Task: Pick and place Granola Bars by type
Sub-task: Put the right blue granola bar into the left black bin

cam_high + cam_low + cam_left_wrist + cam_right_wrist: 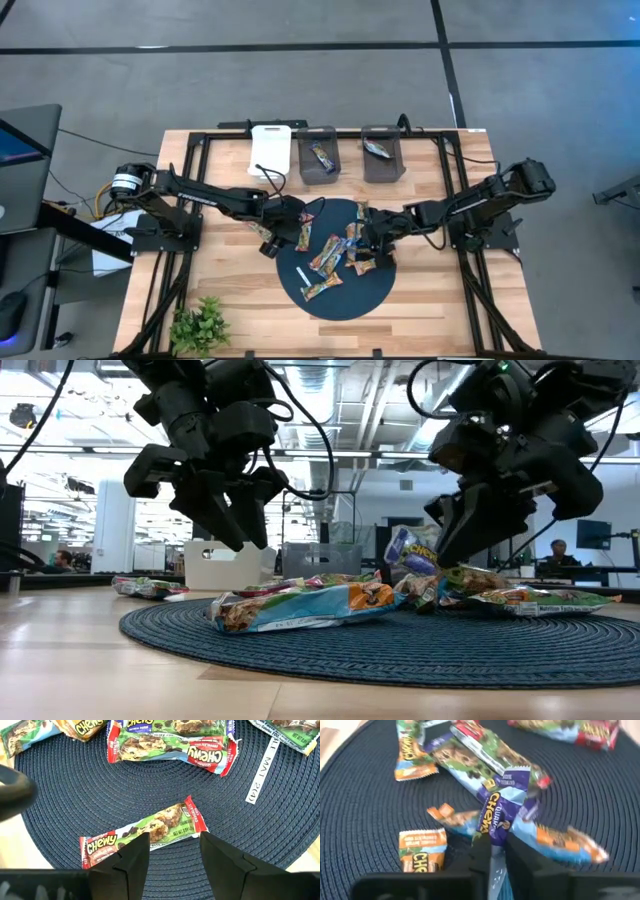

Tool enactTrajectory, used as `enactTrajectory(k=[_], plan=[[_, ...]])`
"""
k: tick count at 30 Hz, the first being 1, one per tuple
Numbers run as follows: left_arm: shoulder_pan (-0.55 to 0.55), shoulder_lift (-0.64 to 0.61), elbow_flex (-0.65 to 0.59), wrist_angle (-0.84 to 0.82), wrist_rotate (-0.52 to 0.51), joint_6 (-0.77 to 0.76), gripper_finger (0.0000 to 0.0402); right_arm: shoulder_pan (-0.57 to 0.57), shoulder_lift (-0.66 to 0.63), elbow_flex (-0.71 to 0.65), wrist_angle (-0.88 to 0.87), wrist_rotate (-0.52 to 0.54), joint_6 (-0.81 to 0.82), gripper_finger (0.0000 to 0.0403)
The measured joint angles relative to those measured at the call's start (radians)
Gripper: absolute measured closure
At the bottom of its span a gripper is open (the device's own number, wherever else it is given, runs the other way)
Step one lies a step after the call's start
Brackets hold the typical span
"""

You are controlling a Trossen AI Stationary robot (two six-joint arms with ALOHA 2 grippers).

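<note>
The right gripper [492, 862] is clamped on a blue-and-purple wrapped granola bar [502, 812], lifting it off the round dark-blue woven mat [345, 295] (its wrapper stands upright in the low view). The left gripper [170, 855] hangs over the mat's left part with fingers apart, straddling a red-and-green wrapped granola bar [145, 832]. Other bars lie scattered on the mat.

On the table stand two dark bins [319, 160], each holding one granola bar [321, 154], beside one white container [270, 150]. One round blue mat [340, 292] carries roughly ten more granola bars and one white label strip [303, 277]. One small green plant [199, 322] sits at the corner
</note>
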Motion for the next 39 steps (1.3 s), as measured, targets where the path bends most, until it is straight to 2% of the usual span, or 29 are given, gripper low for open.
enactTrajectory(k=[2,7,10,15,18,22,25,29,33,39], plan=[[0.0,0.0,0.0,-0.001,-0.032,-0.014,0.0233,0.004,0.0,0.013,0.001,0.0,-0.027,0.0393],[0.0,0.0,0.0,-0.027,-0.145,-0.074,0.0233,-0.004,0.0,0.071,0.001,0.047,-0.065,0.039],[0.0,-0.002,0.0,-0.069,-0.208,-0.122,0.0233,-0.032,0.0,0.13,0.001,0.135,-0.09,0.0399],[-0.001,-0.025,-0.003,-0.124,-0.266,-0.213,0.0233,-0.133,-0.002,0.222,0.062,0.355,-0.077,0.0398],[-0.005,-0.043,-0.027,-0.118,-0.278,-0.226,0.0233,-0.225,-0.002,0.263,0.083,0.393,-0.076,0.0401],[-0.005,-0.06,-0.045,-0.108,-0.282,-0.23,0.0233,-0.365,0.007,0.303,0.159,0.336,-0.062,0.0398],[-0.006,-0.065,-0.045,-0.104,-0.281,-0.238,0.0233,-0.469,0.02,0.305,0.246,0.24,-0.024,0.0401],[-0.011,-0.064,-0.045,-0.096,-0.281,-0.234,0.0233,-0.578,0.099,0.308,0.365,0.099,0.049,0.0401],[-0.011,-0.064,-0.045,-0.08,-0.282,-0.224,0.0233,-0.633,0.24,0.358,0.391,0.002,0.092,0.04],[-0.011,-0.064,-0.045,-0.08,-0.283,-0.221,0.0233,-0.654,0.387,0.483,0.383,-0.009,0.122,0.0394]])
